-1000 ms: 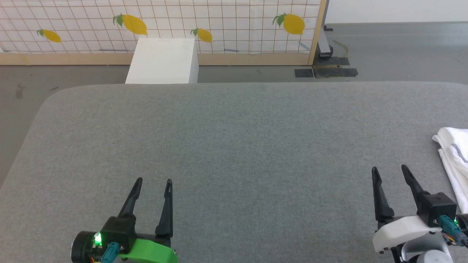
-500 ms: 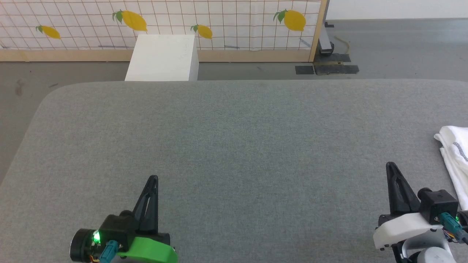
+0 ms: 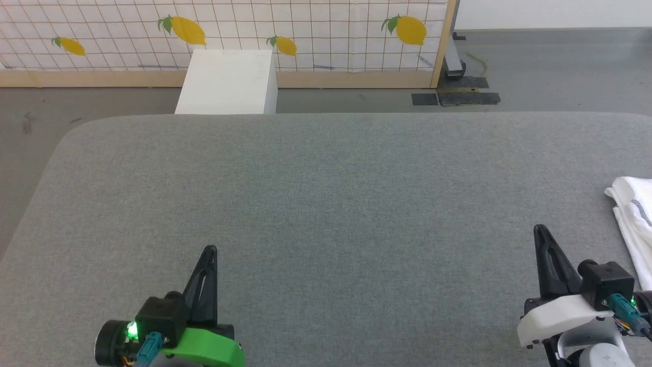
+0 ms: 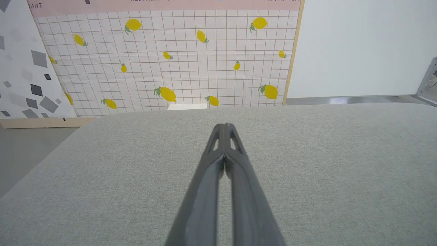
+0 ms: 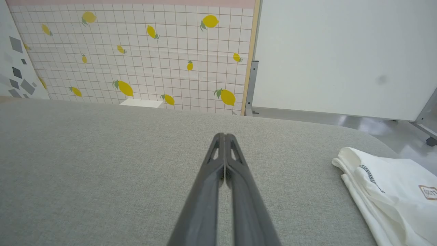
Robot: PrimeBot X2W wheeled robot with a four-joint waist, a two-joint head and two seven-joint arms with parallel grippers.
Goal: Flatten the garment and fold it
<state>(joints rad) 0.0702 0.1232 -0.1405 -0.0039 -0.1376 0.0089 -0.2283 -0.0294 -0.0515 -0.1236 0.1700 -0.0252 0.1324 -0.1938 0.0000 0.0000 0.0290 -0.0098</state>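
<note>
Head view: the garment (image 3: 634, 224), a layered white shirt, lies at the table's (image 3: 326, 193) right edge, long axis near-to-far, close beside the clenched, empty right gripper (image 3: 540, 233). The left gripper (image 3: 210, 252), also clenched and empty, is well apart.

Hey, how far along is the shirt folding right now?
Done: hard to say. The garment lies in layers at the table's right edge, partly out of frame, so a finished fold can't be confirmed. In hand: nothing; the left pincer and right pincer are both shut, empty, apart from the cloth. Left: if it isn't folded, spreading it flat and folding it.
</note>
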